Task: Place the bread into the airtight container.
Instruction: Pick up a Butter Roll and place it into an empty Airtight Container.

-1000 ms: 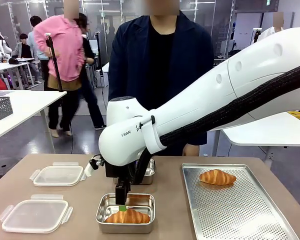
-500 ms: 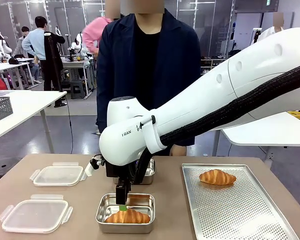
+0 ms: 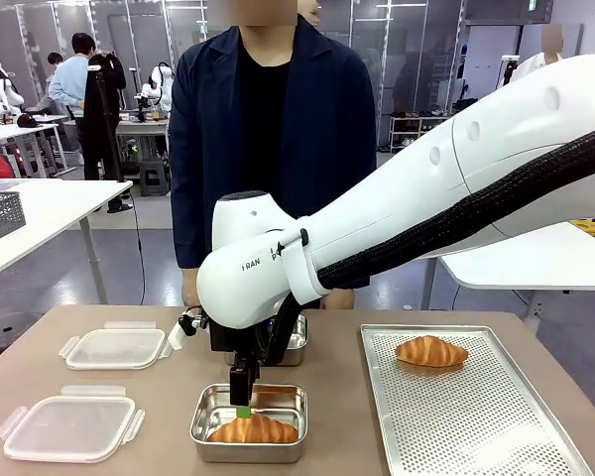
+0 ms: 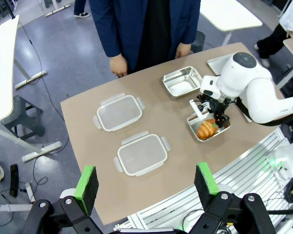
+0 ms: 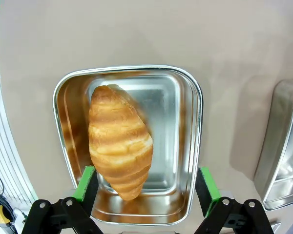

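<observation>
I'm hovering the right hand (image 5: 146, 185), jaws wide and gripping nothing, over the bread (image 5: 119, 141) lying in the near container (image 5: 199, 146), apparently resting free, while a second croissant (image 3: 431, 351) is waiting on the tray (image 3: 476, 416) at right.

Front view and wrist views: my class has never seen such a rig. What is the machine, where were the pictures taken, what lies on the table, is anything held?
Two robot arms share a table with a person. One camera looks across the table; one sits on each wrist. The right gripper hangs open over a steel container holding a croissant. Another croissant lies on the tray; two lids and an empty container lie nearby. The left gripper is open, high above. Nothing is held.
</observation>
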Robot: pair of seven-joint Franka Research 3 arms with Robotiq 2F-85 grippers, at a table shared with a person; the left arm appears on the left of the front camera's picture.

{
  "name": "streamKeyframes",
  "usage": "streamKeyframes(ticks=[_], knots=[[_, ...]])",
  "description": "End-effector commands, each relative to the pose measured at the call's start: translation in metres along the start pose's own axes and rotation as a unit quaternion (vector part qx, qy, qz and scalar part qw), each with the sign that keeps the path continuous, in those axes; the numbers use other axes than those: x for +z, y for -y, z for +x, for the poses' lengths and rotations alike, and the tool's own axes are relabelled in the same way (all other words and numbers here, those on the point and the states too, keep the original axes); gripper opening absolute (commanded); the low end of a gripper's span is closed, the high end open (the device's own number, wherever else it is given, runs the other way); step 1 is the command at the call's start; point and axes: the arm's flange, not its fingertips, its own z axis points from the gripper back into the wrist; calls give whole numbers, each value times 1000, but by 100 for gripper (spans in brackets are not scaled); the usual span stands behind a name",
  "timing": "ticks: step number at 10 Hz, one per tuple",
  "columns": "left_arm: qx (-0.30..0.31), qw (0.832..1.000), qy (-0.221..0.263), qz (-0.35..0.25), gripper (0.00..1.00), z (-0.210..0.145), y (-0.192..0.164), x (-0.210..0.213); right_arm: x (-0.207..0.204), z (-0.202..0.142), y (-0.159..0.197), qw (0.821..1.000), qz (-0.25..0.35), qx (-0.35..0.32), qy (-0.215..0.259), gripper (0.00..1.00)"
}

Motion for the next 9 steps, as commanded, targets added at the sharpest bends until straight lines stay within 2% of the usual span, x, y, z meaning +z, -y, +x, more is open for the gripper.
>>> streamKeyframes(ticks=[1, 5, 6, 7, 9], knots=[[-3, 1000, 1, -3, 100, 1, 1, 0, 0, 1, -2, 1000, 0, 1, 0, 100], [-3, 1000, 1, -3, 100, 1, 1, 0, 0, 0, 0, 1000, 0, 0, 0, 100], [-3, 1000, 1, -3, 100, 1, 1, 0, 17, -8, -2, 1000, -3, -13, -11, 100], [-3, 1000, 1, -3, 100, 1, 1, 0, 42, -25, -5, 999, 13, -35, -3, 100], [-3, 1000, 1, -3, 100, 1, 1, 0, 88, -62, -17, 997, 19, -62, -35, 100]])
